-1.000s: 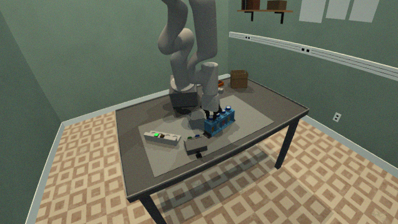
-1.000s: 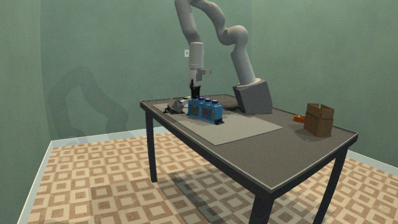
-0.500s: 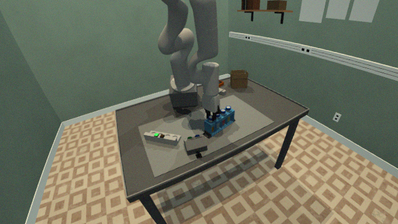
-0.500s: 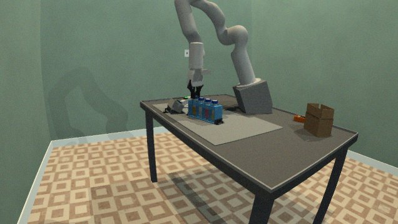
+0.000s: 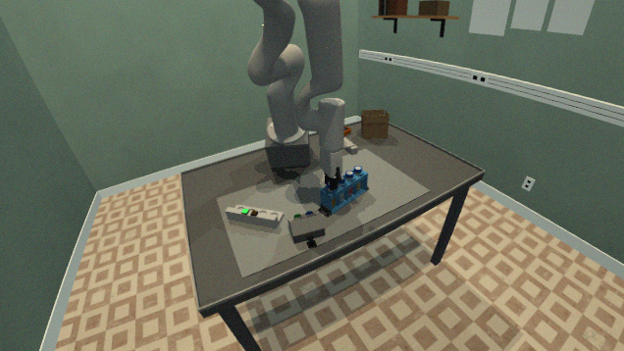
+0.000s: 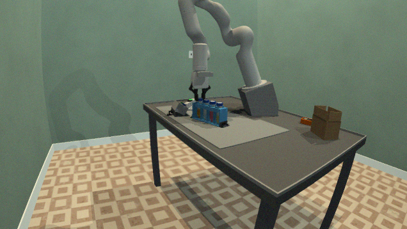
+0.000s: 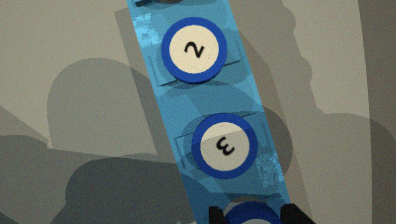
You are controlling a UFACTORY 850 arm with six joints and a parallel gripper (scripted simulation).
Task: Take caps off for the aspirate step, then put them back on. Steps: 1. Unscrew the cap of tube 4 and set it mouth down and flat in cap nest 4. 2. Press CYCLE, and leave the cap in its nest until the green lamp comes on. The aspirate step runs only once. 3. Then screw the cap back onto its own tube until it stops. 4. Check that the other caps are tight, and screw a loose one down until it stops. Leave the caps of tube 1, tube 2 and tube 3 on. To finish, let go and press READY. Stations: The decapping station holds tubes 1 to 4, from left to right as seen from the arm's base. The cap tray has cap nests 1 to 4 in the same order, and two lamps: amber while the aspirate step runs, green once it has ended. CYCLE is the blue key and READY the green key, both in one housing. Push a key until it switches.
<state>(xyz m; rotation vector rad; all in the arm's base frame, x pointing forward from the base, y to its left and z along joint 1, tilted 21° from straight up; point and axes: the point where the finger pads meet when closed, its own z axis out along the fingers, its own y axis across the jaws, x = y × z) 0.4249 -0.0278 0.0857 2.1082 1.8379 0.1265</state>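
The blue decapping station [image 5: 344, 195] [image 6: 209, 114] [image 7: 210, 100] stands on the grey mat with its tubes upright. My gripper [image 5: 334, 183] [image 6: 199, 96] [image 7: 254, 218] points straight down over the tube 4 end and is shut on the cap of tube 4 [image 7: 252, 213], which sits on top of its tube. In the wrist view only the cap's upper rim shows between the black fingertips. The caps of tube 2 [image 7: 194, 49] and tube 3 [image 7: 224, 145] sit on their tubes. The white cap tray [image 5: 267, 219] shows a lit green lamp [image 5: 244, 211], and its nests look empty.
The grey key housing [image 5: 306, 227] [image 6: 180, 108] with the green key [image 5: 296, 216] and the blue key [image 5: 309, 214] lies between the tray and the station. A cardboard box [image 5: 375, 123] [image 6: 326, 122] and a small orange object [image 6: 305, 120] are at the table's far end, near the arm's base [image 5: 288, 152].
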